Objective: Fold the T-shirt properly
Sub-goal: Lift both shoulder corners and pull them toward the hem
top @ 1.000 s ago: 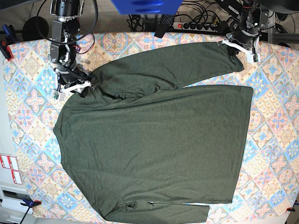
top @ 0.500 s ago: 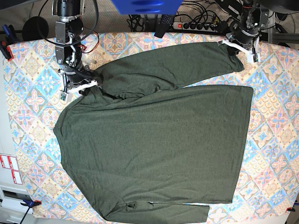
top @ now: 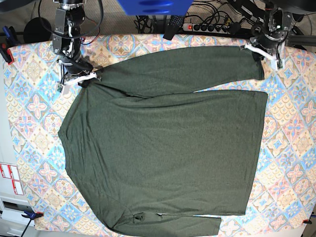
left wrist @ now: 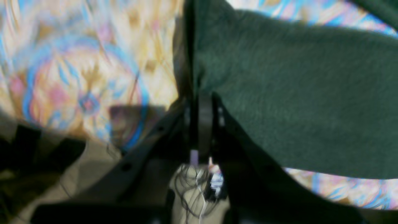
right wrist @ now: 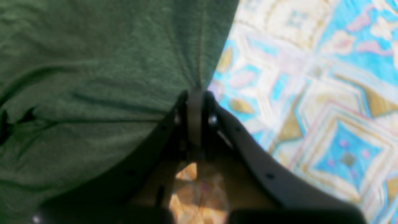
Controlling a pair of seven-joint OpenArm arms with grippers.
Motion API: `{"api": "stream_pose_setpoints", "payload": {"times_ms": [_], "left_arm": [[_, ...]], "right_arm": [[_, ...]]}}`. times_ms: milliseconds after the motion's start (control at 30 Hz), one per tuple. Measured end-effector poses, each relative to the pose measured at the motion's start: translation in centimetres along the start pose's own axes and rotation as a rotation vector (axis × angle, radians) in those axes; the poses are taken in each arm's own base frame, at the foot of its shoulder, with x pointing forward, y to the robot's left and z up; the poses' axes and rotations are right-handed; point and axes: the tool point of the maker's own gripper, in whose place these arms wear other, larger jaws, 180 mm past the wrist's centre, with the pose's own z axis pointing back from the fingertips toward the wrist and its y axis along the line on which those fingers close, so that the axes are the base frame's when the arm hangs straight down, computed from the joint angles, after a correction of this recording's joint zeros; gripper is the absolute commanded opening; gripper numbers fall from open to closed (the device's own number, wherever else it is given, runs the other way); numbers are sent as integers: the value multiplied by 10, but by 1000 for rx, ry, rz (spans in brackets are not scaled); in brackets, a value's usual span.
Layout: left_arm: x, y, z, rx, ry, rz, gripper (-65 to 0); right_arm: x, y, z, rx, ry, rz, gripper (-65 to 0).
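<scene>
We start with the patterned pastel tile-print table cover (top: pixel 29 113), which fills the base view, and on it the large dark olive-green heathered long-sleeved T-shirt (top: pixel 163 153) lies spread flat across the middle, hem toward the right edge of the frame. One long sleeve (top: pixel 182 71) runs across the upper part of the frame, from the shoulder at upper left to the cuff at upper right; the other sleeve (top: pixel 177 224) lies along the bottom edge.

We judge the knit to be light, thin and limp: it creases into soft ridges where it is pinched, so it should drape and sag between two holds, not keep a shape. It looks grippy rather than slick, and not fragile, though a hard pull may stretch it. Seams, cuff and shoulder edge look like the soundest places to take hold, and both ends of the sleeve should travel together to keep it taut.

At upper left the right gripper (top: pixel 84 79) is pinched tight on the T-shirt at the shoulder, fabric bunching into its closed tips in the wrist view. At upper right the left gripper (top: pixel 261 49) is likewise clamped on the sleeve's cuff end.
</scene>
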Motion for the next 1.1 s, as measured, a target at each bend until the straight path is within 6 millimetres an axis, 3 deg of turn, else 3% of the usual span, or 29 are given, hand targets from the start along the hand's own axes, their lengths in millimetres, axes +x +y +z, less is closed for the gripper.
{"api": "stream_pose_setpoints", "payload": {"times_ms": [233, 633, 767, 900, 1100], "left_arm": [[34, -21, 6, -41, -90, -42, -650], [139, -50, -6, -98, -326, -30, -650], [174, -38, -3, -68, -414, 4, -650], [178, -25, -22, -39, -392, 41, -650], [174, -10, -46, -8, -346, 91, -650]], "right_arm": [[22, 11, 10, 23, -65, 19, -650], [32, 15, 11, 33, -88, 23, -650], [51, 26, 6, 48, -122, 28, -650], [83, 40, 2, 79, -195, 24, -650], [81, 41, 0, 79, -171, 25, -650]]}}
